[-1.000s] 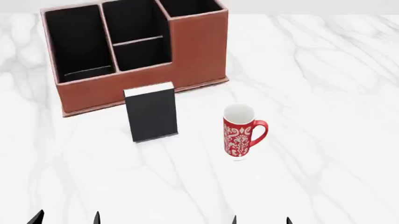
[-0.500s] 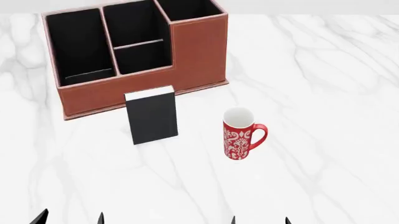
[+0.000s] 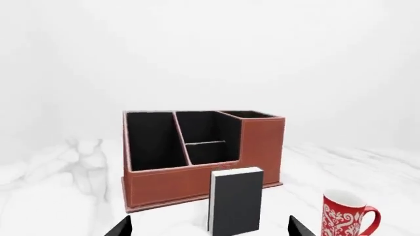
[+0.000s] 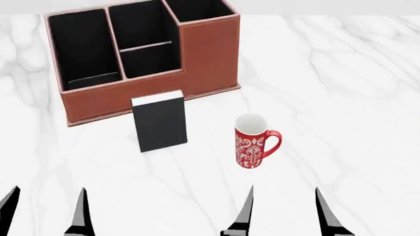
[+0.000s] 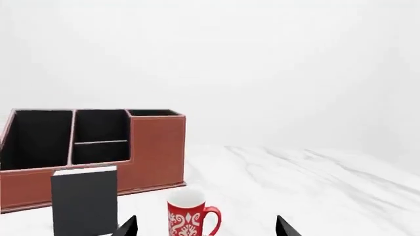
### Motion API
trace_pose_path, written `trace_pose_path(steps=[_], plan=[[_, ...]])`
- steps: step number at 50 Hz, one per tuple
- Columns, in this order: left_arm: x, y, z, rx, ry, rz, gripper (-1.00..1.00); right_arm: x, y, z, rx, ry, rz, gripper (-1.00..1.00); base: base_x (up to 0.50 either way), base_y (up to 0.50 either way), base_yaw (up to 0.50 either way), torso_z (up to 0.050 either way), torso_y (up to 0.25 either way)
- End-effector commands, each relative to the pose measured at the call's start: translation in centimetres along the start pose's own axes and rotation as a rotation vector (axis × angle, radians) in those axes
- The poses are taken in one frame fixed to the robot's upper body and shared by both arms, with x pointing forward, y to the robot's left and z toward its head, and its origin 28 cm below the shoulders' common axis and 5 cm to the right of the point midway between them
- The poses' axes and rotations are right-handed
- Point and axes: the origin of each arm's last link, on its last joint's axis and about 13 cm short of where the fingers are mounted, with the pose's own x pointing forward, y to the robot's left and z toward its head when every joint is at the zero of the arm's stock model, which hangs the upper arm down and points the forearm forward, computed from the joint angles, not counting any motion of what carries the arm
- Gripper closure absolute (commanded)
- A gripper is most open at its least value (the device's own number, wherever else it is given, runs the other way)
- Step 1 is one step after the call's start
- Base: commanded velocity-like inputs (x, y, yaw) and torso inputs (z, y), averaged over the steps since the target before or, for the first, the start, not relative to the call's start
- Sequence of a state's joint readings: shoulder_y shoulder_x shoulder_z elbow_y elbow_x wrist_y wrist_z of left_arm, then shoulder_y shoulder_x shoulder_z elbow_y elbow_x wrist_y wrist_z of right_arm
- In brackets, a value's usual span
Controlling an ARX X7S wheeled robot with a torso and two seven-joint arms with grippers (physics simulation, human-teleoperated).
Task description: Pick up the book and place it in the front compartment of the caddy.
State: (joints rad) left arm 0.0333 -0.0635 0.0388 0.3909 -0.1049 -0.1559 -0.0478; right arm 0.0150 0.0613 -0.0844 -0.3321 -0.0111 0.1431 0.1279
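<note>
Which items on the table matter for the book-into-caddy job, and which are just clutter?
Job:
- slim black book with white page edges, standing upright
- reddish-brown leather caddy
- its front compartment, black-lined
- left gripper, right gripper, both open, empty

Clutter:
- red patterned mug

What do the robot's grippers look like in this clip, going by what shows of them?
Only the fingers show. The left gripper and right gripper each have two plain black fingers, thin and blade-like, tapering to sharp points. No cables, markings, pads or arm links are visible in any view; the wrist views catch just dark triangular tips.
</note>
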Motion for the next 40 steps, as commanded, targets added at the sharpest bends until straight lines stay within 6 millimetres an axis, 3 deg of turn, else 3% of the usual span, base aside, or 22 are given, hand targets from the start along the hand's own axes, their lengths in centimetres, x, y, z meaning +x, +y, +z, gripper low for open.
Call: trace_pose_path(steps=[1, 7, 14, 18, 29, 40], plan=[[-0.3, 1.0, 5.5, -0.088, -0.128, 0.081, -1.0, -0.8, -1.1, 6.9, 0.035, -0.221, -0.051, -1.0, 0.0, 0.0, 0.0, 0.0, 0.0], [-0.9, 0.9, 7.8, -0.069, -0.19, 0.08, -1.0, -1.5, -1.8, 9.0, 0.042, -0.284, -0.074, -1.0, 0.0, 0.0, 0.0, 0.0, 0.0], [-1.3, 0.8, 8.8, -0.063, -0.232, 0.076, -1.0, -1.8, -1.7, 10.3, 0.04, -0.318, -0.075, -1.0, 0.0, 0.0, 0.0, 0.0, 0.0], [-1.3, 0.9, 8.9, 0.019, -0.258, 0.093, -1.0, -1.8, -1.8, 10.5, 0.034, -0.35, -0.082, -1.0, 0.0, 0.0, 0.0, 0.0, 0.0], [-1.6, 0.7, 9.4, 0.007, -0.265, 0.075, -1.0, -1.9, -1.8, 10.6, 0.045, -0.346, -0.064, -1.0, 0.01, 0.0, 0.0, 0.0, 0.0], [-1.8, 0.6, 9.6, 0.018, -0.272, 0.07, -1.0, -2.0, -1.8, 10.8, 0.041, -0.345, -0.055, -1.0, 0.49, 0.0, 0.0, 0.0, 0.0]])
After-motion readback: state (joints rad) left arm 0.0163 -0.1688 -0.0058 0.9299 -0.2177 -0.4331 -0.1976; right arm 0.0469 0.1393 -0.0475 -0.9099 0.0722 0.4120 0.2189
